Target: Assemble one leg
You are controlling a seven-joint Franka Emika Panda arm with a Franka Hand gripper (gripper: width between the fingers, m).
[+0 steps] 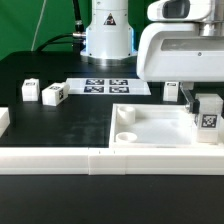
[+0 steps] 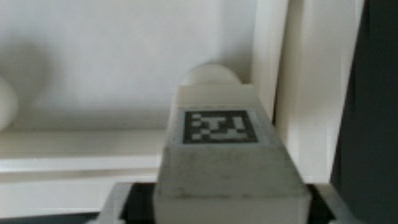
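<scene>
My gripper (image 1: 207,102) is shut on a leg (image 1: 208,113), a small white post with a black-and-white tag, held upright at the exterior view's right, over the right corner of the large white tray-like piece (image 1: 160,128). In the wrist view the leg (image 2: 221,140) fills the middle between my fingers, its tag facing the camera and its rounded tip pointing at the tray's inner wall (image 2: 294,70). Two more legs (image 1: 53,94) (image 1: 29,90) lie on the black table at the exterior view's left.
The marker board (image 1: 107,86) lies flat behind the tray, before the robot base (image 1: 107,35). A low white wall (image 1: 100,158) runs along the front. A round socket (image 1: 126,133) sits in the tray's left corner. A white block (image 1: 3,120) sits at the far left edge.
</scene>
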